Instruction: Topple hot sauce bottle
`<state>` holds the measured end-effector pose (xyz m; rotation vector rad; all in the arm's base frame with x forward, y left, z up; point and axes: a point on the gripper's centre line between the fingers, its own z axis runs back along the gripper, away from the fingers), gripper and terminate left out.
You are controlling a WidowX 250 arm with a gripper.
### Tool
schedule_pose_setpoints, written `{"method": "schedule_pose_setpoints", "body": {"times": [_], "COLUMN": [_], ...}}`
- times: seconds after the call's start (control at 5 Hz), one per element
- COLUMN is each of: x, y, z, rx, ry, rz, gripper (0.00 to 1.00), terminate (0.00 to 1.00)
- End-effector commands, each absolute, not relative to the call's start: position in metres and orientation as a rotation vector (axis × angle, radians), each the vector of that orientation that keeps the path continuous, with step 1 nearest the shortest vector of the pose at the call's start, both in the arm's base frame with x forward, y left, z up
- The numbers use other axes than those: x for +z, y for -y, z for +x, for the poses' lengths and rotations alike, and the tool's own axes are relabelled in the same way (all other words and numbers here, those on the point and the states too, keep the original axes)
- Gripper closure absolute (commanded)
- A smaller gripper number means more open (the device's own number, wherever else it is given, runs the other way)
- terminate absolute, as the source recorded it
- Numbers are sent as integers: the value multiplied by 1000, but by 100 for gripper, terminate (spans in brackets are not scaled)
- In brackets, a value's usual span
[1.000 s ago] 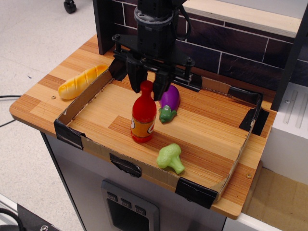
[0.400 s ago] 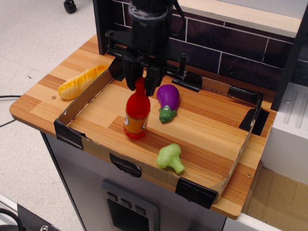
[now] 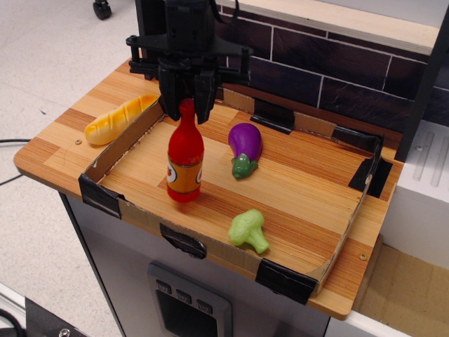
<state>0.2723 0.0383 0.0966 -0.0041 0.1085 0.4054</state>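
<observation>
The hot sauce bottle (image 3: pixel 185 158) is glossy red with an orange label and stands upright on the wooden floor of the tray, left of centre. My gripper (image 3: pixel 186 105) hangs straight down over it. Its two black fingers (image 3: pixel 170 105) sit close against both sides of the bottle's cap and neck, shut on it. The bottle's base rests near the tray's front left part.
The cardboard-walled tray (image 3: pixel 112 151) also holds a purple eggplant (image 3: pixel 245 144) right of the bottle and a green broccoli (image 3: pixel 248 229) near the front wall. A yellow bread loaf (image 3: pixel 119 118) lies outside the tray's left wall. A brick wall stands behind.
My gripper has moved left and slightly back with the bottle's cap between its fingers. The bottle has shifted left with it, away from the eggplant, and still stands upright.
</observation>
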Motion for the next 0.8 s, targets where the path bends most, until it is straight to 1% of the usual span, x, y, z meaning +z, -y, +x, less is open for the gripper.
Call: {"method": "schedule_pose_setpoints", "body": {"times": [0.0,0.2,0.4,0.6], "x": [91,80,73,71], "y": [-42,-39,-43,-51], "z": [282,283,293,308], "rx": [477,514,459,420], "ry": [-254,-280,-165,93], "rz": [-114,-170,-129,-23], "gripper": [100,100,100,100], "terminate": [0,0,0,0]}}
